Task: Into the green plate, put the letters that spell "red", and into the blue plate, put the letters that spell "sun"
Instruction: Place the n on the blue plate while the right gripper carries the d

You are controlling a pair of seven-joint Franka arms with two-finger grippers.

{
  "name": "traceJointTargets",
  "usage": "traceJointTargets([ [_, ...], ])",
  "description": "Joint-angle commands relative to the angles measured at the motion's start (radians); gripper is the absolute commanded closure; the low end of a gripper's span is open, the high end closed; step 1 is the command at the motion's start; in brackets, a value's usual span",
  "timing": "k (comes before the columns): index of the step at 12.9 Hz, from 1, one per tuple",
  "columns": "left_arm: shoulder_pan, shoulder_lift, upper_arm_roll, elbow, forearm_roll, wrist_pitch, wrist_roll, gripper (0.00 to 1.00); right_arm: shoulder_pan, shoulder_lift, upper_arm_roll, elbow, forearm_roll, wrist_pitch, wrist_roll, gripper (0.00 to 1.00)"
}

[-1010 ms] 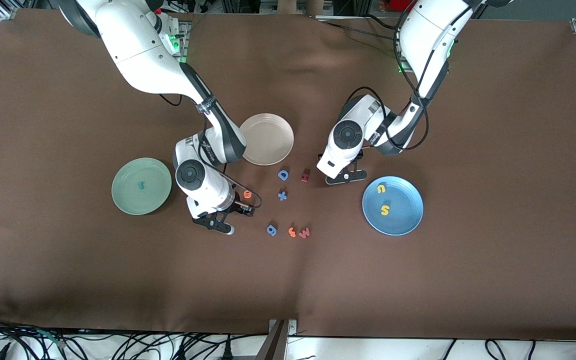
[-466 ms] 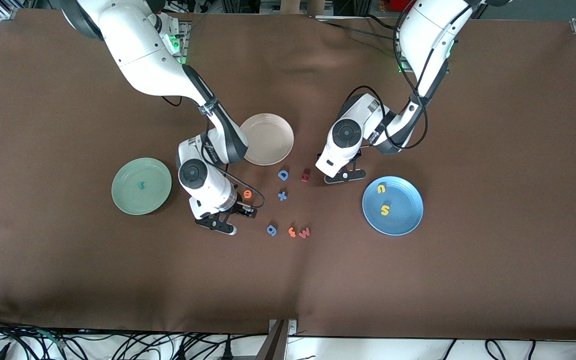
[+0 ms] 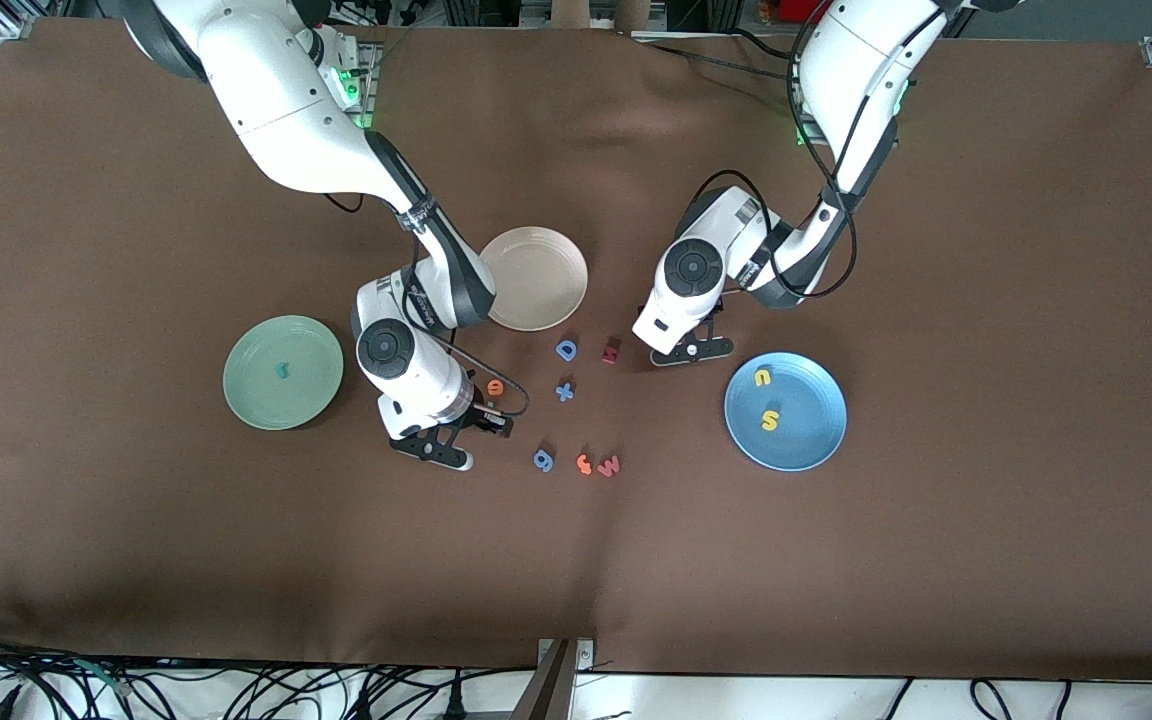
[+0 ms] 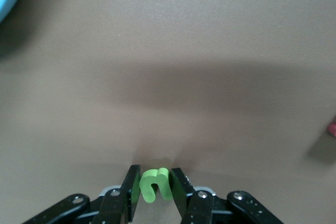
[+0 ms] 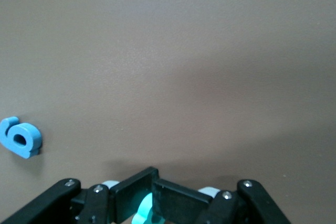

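Note:
My left gripper (image 3: 691,352) stands low on the cloth between the dark red letter (image 3: 611,350) and the blue plate (image 3: 816,440). It is shut on the olive-green "n" (image 4: 155,184), which the hand hides in the front view. A yellow "u" (image 3: 762,378) and a yellow "s" (image 3: 770,420) lie in the blue plate. My right gripper (image 3: 433,448) is down between the green plate (image 3: 251,400) and the orange "e" (image 3: 495,387), shut on a teal letter (image 5: 144,211) whose shape is mostly hidden. Another teal letter (image 3: 283,370) lies in the green plate.
A cream-white plate (image 3: 534,278) sits near the middle, toward the robots' bases. Loose on the cloth between the arms are a blue "D" (image 3: 566,349), a small blue letter (image 3: 564,391), a blue "g" (image 3: 543,460), an orange "f" (image 3: 584,464) and a pinkish "w" (image 3: 610,465).
Both grippers have closed on their letters, the left on the "n", the right on the teal one. The arms have hardly moved.

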Motion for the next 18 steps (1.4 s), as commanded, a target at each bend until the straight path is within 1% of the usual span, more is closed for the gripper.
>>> traceJointTargets([
  [1,0.007,-0.050,0.004,-0.015,-0.018,-0.055,0.011,1.00,-0.003,-0.005,0.000,0.008,-0.018,-0.033,-0.007,1.00],
  [3,0.024,-0.086,0.006,0.015,-0.013,-0.129,0.034,1.00,-0.009,-0.028,-0.003,0.011,-0.018,-0.074,-0.012,1.00],
  [6,0.059,-0.093,0.007,0.098,-0.010,-0.250,0.119,1.00,-0.058,-0.096,-0.025,0.016,-0.014,-0.209,-0.093,1.00],
  [9,0.119,-0.081,0.020,0.146,0.011,-0.269,0.274,1.00,-0.126,-0.161,-0.031,0.015,-0.012,-0.330,-0.215,1.00],
  [10,0.142,-0.063,0.021,0.181,0.061,-0.269,0.332,1.00,-0.141,-0.179,-0.049,0.012,-0.012,-0.381,-0.257,1.00],
  [13,0.222,-0.034,0.021,0.215,0.196,-0.263,0.475,1.00,-0.144,-0.228,-0.156,-0.016,-0.008,-0.504,-0.396,1.00],
  [15,0.279,0.009,0.020,0.236,0.234,-0.246,0.549,1.00,-0.144,-0.290,-0.213,-0.105,-0.008,-0.513,-0.482,1.00],
  [18,0.291,0.063,0.020,0.238,0.241,-0.169,0.568,0.97,-0.144,-0.360,-0.275,-0.250,-0.009,-0.477,-0.573,1.00],
])
